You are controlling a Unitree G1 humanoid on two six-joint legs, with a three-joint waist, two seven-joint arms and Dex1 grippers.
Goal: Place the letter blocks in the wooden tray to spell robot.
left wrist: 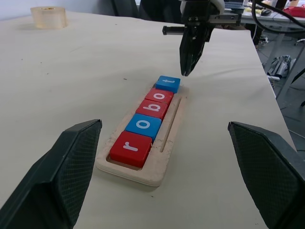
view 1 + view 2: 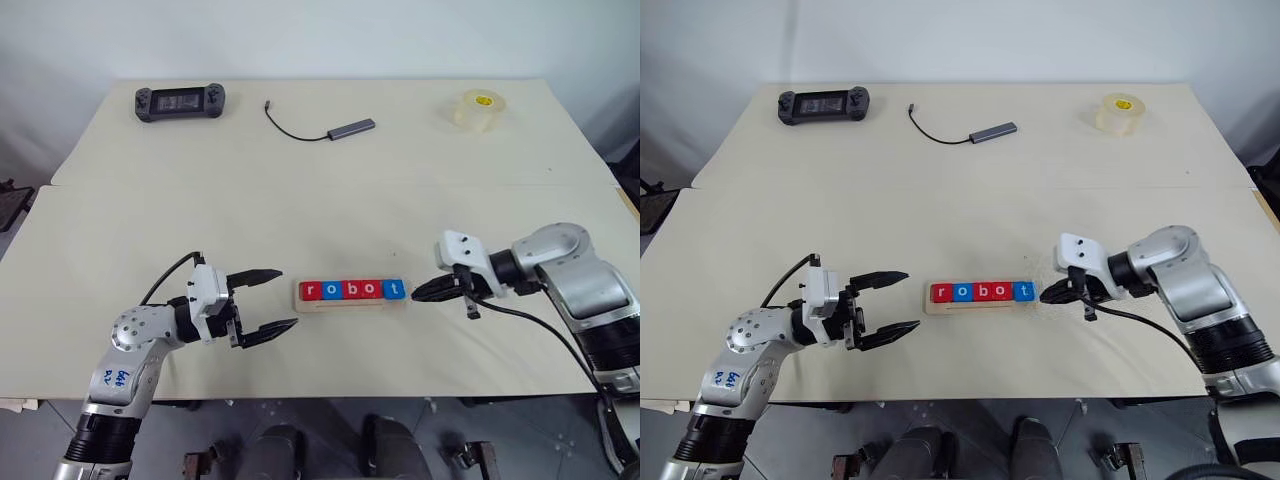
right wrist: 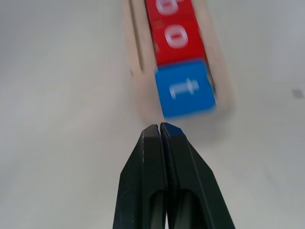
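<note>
Right wrist view puts the clenched right gripper (image 3: pixel 160 127), holding nothing, just short of the blue t block (image 3: pixel 185 88), which sits directly ahead of the pressed-together fingertips at the near end of the wooden tray (image 3: pixel 133 57). That tile looks slightly skewed and seems to overhang the tray's end lip rather than lying flush like the red o (image 3: pixel 175 37) beyond it. Further along the same line from the tips run the remaining letter blocks (image 2: pixel 351 290), five in all, reading r, o, b, o, t.

From the head camera the left gripper (image 2: pixel 272 300) stands released, its jaws spread wide and empty, with the tray's r end a short way in front of the gap between them; nothing lies within that gap.

My judgement is that the word is already spelled and only the seating of the last tile remains. The risk lies there. If the shut tips press on the t off-centre, the tile could pivot further or ride up over the lip and tip out. A push too firm along the row could slide the whole light tray across the table (image 2: pixel 300 190) toward the open left jaws, since nothing braces its far end, or buckle the row so a middle tile pops up.
</note>
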